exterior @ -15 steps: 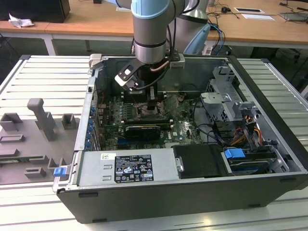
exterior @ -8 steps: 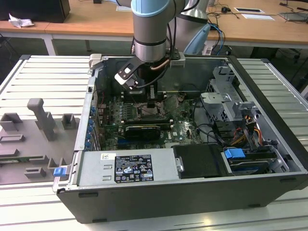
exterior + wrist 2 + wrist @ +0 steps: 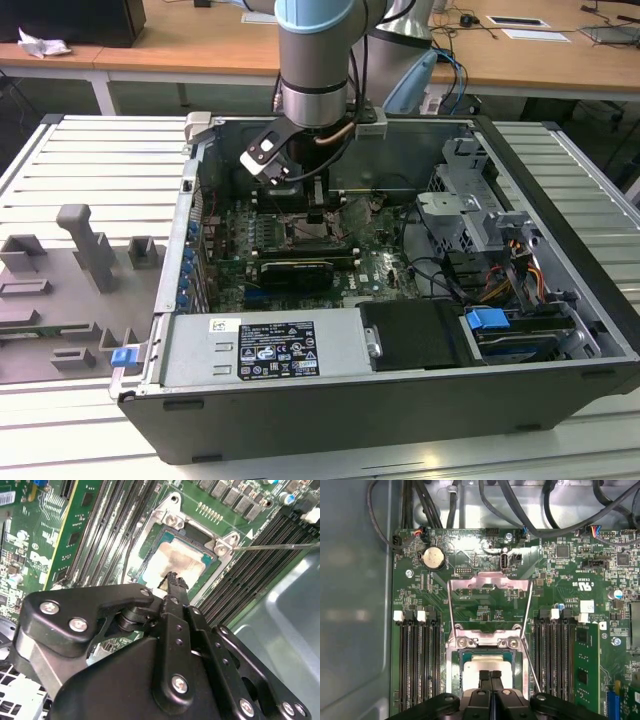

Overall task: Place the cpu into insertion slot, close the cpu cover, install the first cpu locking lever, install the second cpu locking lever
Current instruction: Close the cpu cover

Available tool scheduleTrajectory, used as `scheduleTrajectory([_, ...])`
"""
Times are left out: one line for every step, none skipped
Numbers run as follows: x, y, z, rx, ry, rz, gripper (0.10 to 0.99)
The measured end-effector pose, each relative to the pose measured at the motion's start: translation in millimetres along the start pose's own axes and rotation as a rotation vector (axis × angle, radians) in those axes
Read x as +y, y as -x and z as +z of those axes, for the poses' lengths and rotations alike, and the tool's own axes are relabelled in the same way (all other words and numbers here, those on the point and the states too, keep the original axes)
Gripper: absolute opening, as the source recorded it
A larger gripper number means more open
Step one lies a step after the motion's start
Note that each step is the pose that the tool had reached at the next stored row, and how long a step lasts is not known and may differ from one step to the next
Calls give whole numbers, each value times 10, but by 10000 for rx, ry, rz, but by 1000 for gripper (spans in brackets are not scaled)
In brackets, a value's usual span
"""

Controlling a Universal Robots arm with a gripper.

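Closed, empty tool (image 3: 490, 676) poised over cpu (image 3: 487, 662), contact unclear. Chip seated flat in insertion slot (image 3: 451, 667), edges square to rim. Beyond, cpu cover (image 3: 487, 586) swung open, free edge pointing away from tool. In exterior view, working at 12 o'clock of graphics card (image 3: 295, 270).

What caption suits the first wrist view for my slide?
Shut fingers over the cpu lying in the insertion slot, cpu cover open.

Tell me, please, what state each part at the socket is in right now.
cpu: seated in the insertion slot, pale top up.
cpu cover: open, swung up off the slot.
locking lever: unlatched, angled away from the socket.
gripper: jaws shut, tips over the cpu.
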State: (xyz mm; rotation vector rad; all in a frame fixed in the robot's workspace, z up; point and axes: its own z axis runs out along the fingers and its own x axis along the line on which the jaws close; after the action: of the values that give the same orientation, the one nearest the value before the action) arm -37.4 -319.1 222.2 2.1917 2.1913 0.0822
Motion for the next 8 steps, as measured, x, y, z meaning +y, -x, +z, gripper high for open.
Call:
scheduleTrajectory([26, 0, 1, -1, -14, -2, 106])
scheduleTrajectory([30, 0, 2, -1, -19, -1, 106])
scheduleTrajectory([31, 0, 2, -1, -19, -1, 106])
scheduleTrajectory([31, 0, 2, -1, -19, -1, 106])
scheduleTrajectory([31, 0, 2, 0, -19, -1, 106])
scheduleTrajectory([32, -1, 2, -3, -19, -3, 106])
scheduleTrajectory([32, -1, 2, -7, -19, -4, 106])
scheduleTrajectory([32, -1, 1, -9, -19, -4, 106])
